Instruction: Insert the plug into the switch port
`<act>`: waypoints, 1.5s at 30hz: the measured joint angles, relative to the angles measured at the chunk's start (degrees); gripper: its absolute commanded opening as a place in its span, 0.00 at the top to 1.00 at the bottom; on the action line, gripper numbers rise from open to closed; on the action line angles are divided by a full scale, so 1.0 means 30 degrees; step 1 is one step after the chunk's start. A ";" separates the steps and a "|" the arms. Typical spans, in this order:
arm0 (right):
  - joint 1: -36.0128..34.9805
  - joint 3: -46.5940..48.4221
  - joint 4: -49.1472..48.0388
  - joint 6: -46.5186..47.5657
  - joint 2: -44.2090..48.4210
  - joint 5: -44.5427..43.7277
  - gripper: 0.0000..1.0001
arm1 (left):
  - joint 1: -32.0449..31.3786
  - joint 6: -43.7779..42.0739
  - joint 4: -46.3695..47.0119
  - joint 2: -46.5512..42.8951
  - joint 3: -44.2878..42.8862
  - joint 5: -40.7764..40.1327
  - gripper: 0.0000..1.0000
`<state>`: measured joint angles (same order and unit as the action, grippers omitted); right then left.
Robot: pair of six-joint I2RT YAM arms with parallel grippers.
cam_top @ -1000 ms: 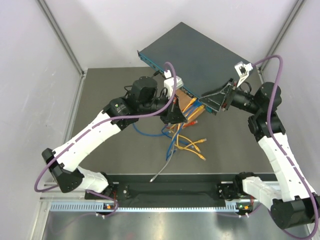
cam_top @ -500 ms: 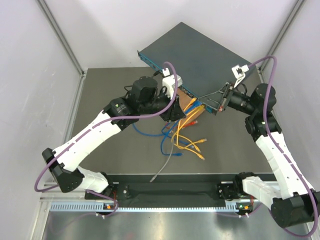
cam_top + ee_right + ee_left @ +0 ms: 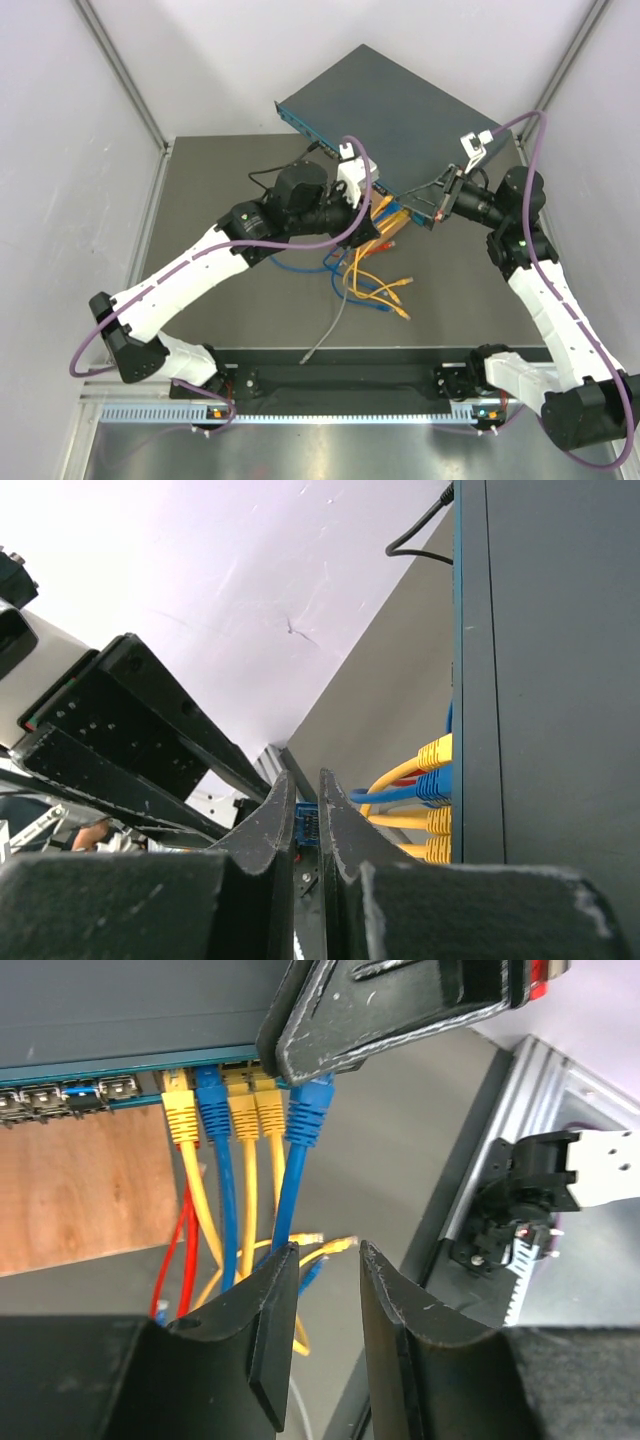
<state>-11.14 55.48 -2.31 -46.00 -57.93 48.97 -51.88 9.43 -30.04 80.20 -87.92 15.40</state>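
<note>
Your dark grey counter (image 3: 190, 180) stood between pale walls (image 3: 60, 150). The wide, flat teal-grey metal switch (image 3: 400, 110) carried yellow and blue cables (image 3: 245, 1120). Jaws of the left gripper (image 3: 320, 1260) stood partly apart, empty; the right gripper (image 3: 308, 785) had its jaws closed.

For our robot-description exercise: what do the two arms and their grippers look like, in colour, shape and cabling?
The left arm and right arm have white shells on the long links and black joints. A purple cable runs along each. Each wrist carries a small white bracket. The left gripper and right gripper have black, tapered, scuffed fingers.
</note>
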 measured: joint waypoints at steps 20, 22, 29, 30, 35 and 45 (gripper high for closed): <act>0.0000 -0.0874 -0.1253 -0.1486 0.0022 0.0758 1.00 | 0.0029 -0.3293 0.1770 -0.1894 0.2346 -0.0117 0.58; 0.0000 -0.0874 -0.1603 -0.1712 0.0022 0.0867 1.00 | 0.0029 -0.3497 0.2149 -0.1894 0.2725 -0.0029 0.58; 0.0000 -0.0896 -0.2171 -0.2200 0.0022 0.1115 1.00 | 0.0029 -0.3781 0.2834 -0.1814 0.3249 0.0073 0.66; 0.0000 -0.0933 -0.2251 -0.2237 0.0022 0.1137 1.00 | 0.0029 -0.3759 0.3038 -0.1814 0.3322 0.0066 0.67; 0.0000 -0.1268 -0.2601 -0.2565 0.0029 0.1217 1.00 | 0.0029 -0.3694 0.3679 -0.1814 0.3767 0.0211 0.67; 0.0000 -0.1479 -0.2958 -0.2973 0.0036 0.1282 1.00 | 0.0029 -0.3650 0.4379 -0.1406 0.3847 0.0430 1.00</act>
<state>-11.14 51.05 -11.18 -54.92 -57.82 52.82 -51.79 -1.52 -16.91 75.99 -76.38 16.69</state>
